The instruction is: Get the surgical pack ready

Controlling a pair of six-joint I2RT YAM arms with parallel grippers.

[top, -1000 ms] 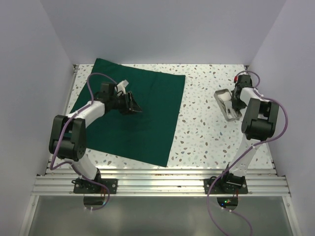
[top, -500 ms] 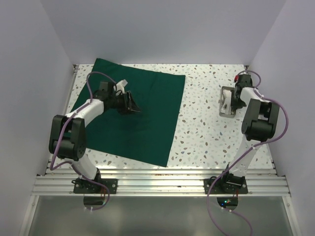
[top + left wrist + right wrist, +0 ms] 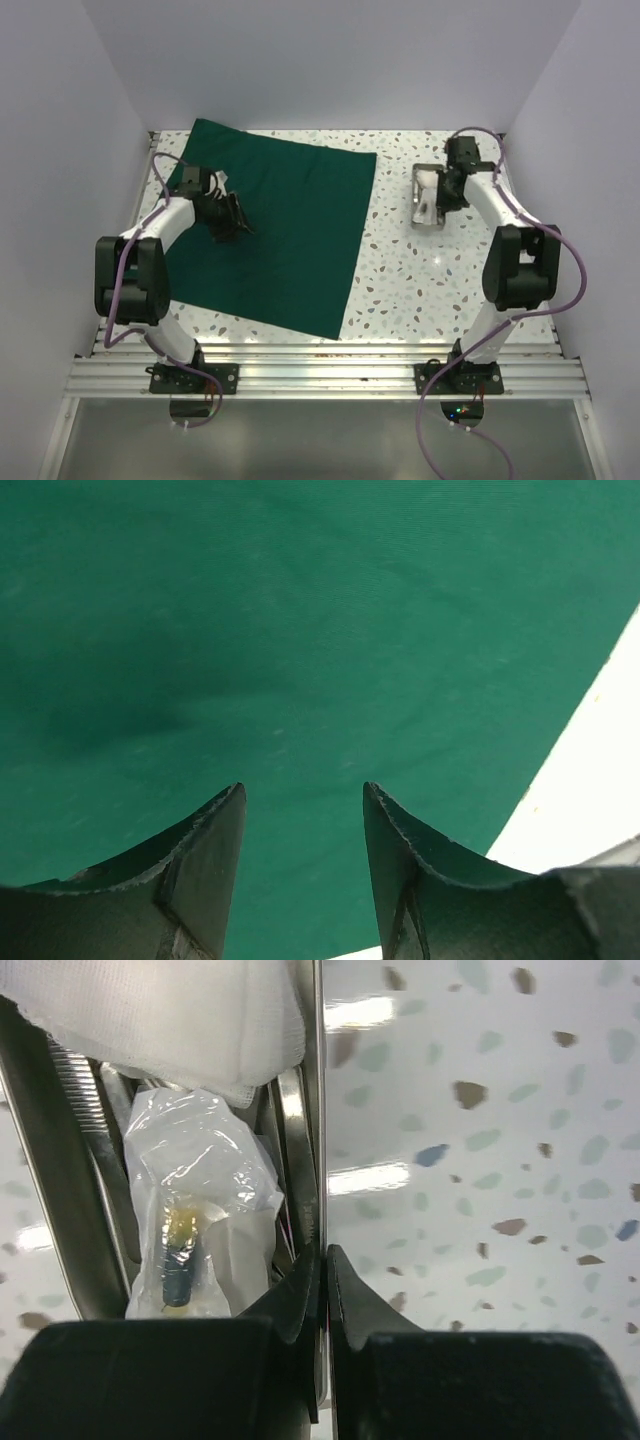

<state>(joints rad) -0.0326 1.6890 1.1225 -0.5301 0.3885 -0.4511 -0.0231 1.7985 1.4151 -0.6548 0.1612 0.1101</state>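
We see the drape [image 3: 300,235] lying flat on the left half of the table [image 3: 410,280], its far corner near the left wall. Our left gripper [image 3: 232,218] hangs over the drape's left part, jaws wide with nothing between them. Our right gripper [image 3: 323,1260] is pinched tight on the side wall of the tray [image 3: 313,1110], which is held up off the table and moving left, now just right of the drape. In the tray we see gauze [image 3: 170,1020], steel instruments [image 3: 80,1160] and a small bag [image 3: 195,1210]
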